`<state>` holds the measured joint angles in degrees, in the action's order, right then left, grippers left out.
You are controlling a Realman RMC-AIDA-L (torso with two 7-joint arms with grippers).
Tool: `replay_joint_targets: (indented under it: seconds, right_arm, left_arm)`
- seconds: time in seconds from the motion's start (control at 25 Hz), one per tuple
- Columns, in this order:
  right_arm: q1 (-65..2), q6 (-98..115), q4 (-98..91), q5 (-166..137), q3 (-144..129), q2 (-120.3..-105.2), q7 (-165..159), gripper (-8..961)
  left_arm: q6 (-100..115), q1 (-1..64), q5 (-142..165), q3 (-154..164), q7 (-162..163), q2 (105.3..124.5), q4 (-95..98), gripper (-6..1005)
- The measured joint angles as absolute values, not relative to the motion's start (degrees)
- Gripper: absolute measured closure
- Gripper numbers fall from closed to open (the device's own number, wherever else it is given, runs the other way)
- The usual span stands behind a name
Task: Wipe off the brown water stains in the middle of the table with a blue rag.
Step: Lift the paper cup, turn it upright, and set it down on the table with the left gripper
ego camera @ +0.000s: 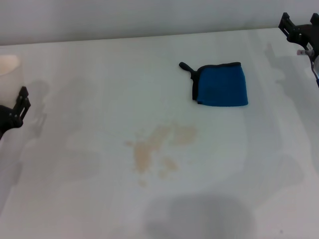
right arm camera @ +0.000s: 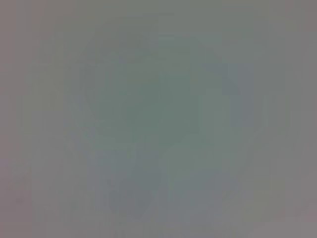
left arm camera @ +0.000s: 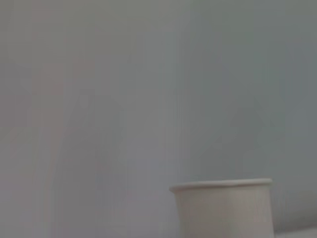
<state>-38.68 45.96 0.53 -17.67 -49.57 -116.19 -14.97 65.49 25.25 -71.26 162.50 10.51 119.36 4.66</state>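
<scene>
Nothing has been wiped yet, as far as I can judge. The brown water stains [ego camera: 159,149] lie in the middle of the table [ego camera: 75,199] as pale tan blotches with a few small spots around them, none of them smeared. The blue rag [ego camera: 222,84] lies flat on the tabletop, folded, beyond the stains and toward the robot's right, well apart from them, with its short black loop pointing left. No gripper touches it.

Both arms sit out at the edges. The left gripper [ego camera: 15,113] shows only as a black piece at the left edge of the head view, near the table's side, and I cannot tell whether its fingers are apart or together. The right gripper [ego camera: 299,27] is at the far right corner, beyond and to the right of the rag, and its fingers are hard to read. So the whole job looks to be ahead: picking up the rag, carrying it to the stains, rubbing them away.

The tabletop is plain white and smooth, with soft grey shadows across it, the darkest along the near edge. A white paper cup [left arm camera: 223,208] is at the far left, showing upright in the left wrist view against a plain pale wall. The right wrist view shows nothing I can make out.
</scene>
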Motion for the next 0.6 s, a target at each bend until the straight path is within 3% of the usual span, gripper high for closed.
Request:
replay_joint_targets:
  seconds: [0.6]
  right_arm:
    - [-38.8,45.8,1.1,-17.7,-49.3,-116.19,-15.1,158]
  left_arm:
    - [56.3,25.7,-73.4,162.2,10.2,119.46,5.9,375]
